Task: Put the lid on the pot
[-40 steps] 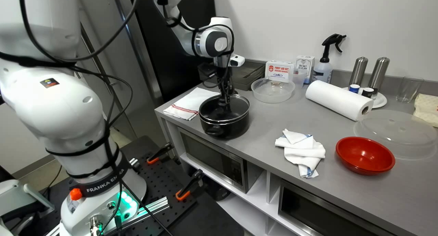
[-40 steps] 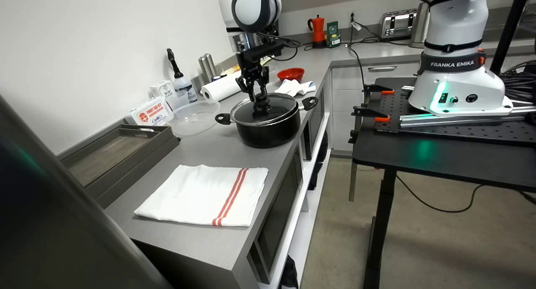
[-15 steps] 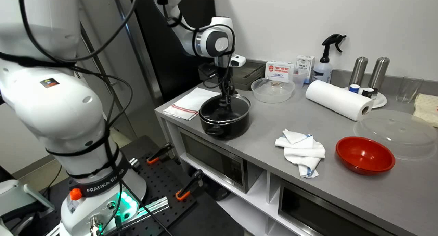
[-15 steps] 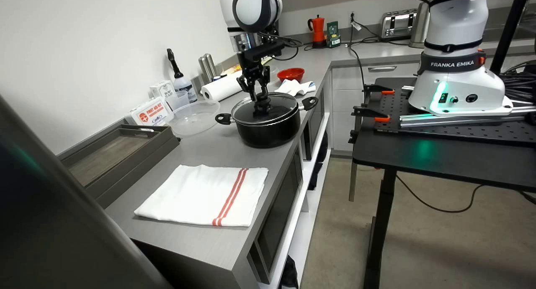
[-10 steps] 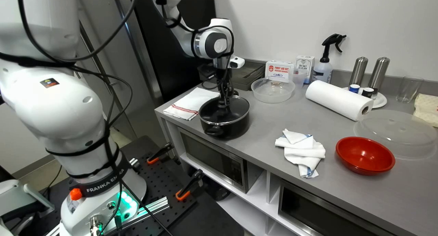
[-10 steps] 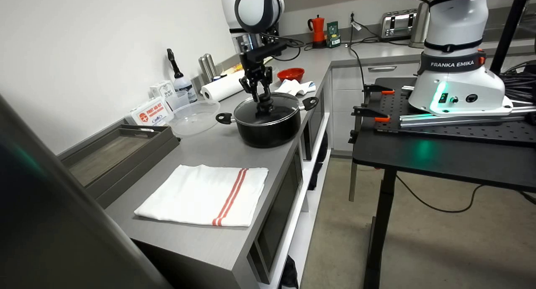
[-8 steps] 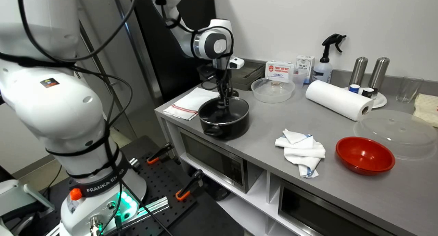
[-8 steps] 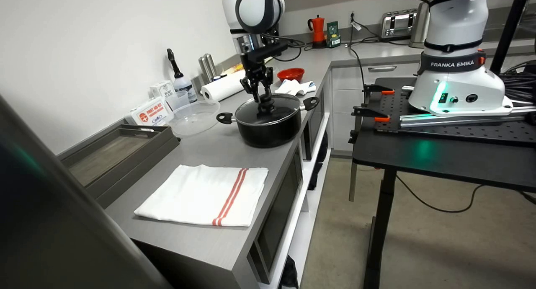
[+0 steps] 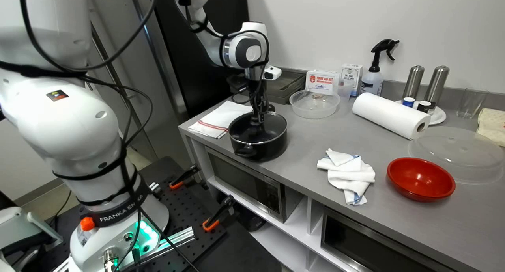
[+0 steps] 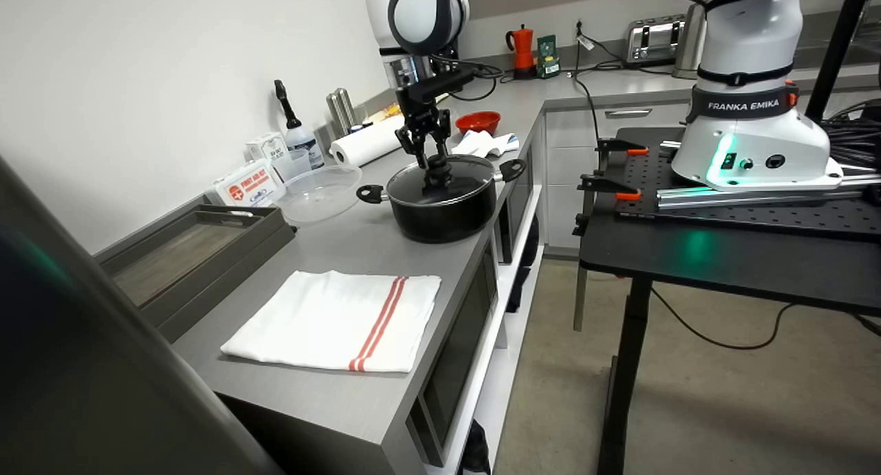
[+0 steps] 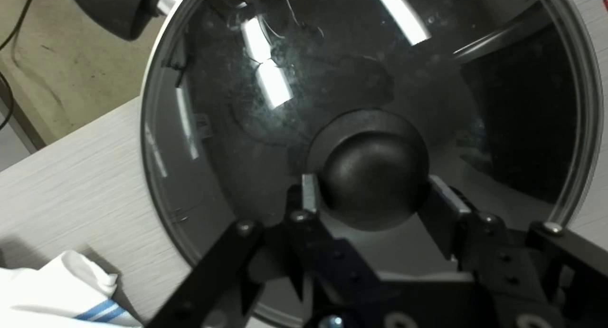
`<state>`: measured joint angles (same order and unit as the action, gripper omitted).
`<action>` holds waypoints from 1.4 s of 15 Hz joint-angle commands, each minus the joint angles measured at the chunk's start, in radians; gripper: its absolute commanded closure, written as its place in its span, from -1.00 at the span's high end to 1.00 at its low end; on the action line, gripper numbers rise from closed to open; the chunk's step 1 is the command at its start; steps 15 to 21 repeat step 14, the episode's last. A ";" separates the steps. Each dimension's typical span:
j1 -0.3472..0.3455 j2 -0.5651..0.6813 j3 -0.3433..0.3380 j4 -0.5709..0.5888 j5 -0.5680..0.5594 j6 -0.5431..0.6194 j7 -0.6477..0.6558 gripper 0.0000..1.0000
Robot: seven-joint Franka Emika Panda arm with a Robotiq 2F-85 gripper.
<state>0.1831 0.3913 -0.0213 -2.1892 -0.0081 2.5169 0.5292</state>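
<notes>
The glass lid (image 10: 475, 173) lies level on top of the black pot (image 10: 444, 220), its rim lined up with the pot's rim. The lid (image 9: 274, 126) and pot (image 9: 264, 148) also show in an exterior view, with no visible gap between them. In the wrist view the lid (image 11: 475, 95) fills most of the picture, and a pot handle (image 11: 118, 7) shows at top left. My gripper (image 11: 377, 192) has a finger on each side of the lid's dark round knob, seemingly touching it. In an exterior view the gripper (image 10: 435, 172) points down over the lid's centre.
A folded white towel (image 10: 337, 320) lies beside the pot. A clear bowl (image 9: 315, 106) and a grey tray (image 9: 282, 86) stand behind it. A crumpled cloth (image 9: 347, 175), a red bowl (image 9: 421, 179) and a paper towel roll (image 9: 388, 114) lie further along the counter (image 9: 307, 138).
The lid, earlier slightly raised and off-centre over the pot's rim, has come down with the gripper and now sits on the rim. The pot has shifted very slightly.
</notes>
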 commanded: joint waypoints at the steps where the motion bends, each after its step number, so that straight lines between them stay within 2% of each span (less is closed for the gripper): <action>1: 0.009 -0.032 -0.006 -0.021 -0.005 0.002 0.000 0.77; 2: 0.009 -0.034 -0.006 -0.021 -0.005 0.002 0.000 0.93; 3: 0.009 -0.036 -0.006 -0.021 -0.006 0.002 0.001 0.99; 21: 0.001 -0.024 -0.004 0.002 0.002 -0.003 -0.002 1.00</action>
